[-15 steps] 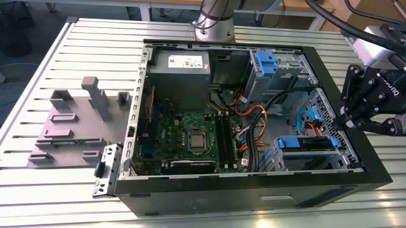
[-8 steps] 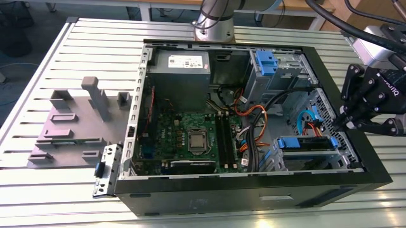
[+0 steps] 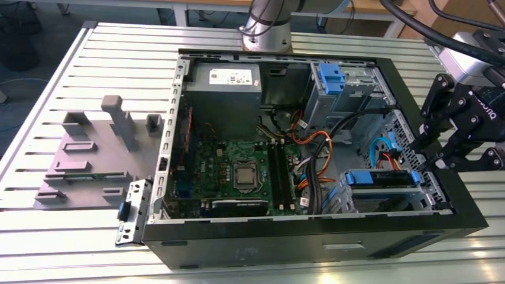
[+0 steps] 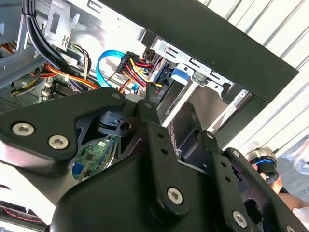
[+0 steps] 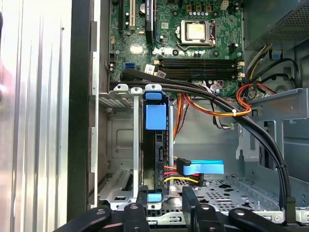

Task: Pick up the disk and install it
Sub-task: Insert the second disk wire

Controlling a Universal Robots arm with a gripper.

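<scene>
My pincer (image 3: 442, 155), open and empty, hangs beside the drive bay (image 3: 384, 192); the disk (image 5: 156, 145) inside looks rigid, heavy, best gripped by its blue carrier edges.

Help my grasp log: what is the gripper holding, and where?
Cannot tell: black gripper sits at the blue-framed black disk's near end, in its grey bay.

Bright even light; glare on slatted table (image 3: 47, 118); exterior view soft

Legible text 'BOTIQ' on the gripper, white sticker on the power supply (image 3: 227, 76) too blurred to read
</scene>
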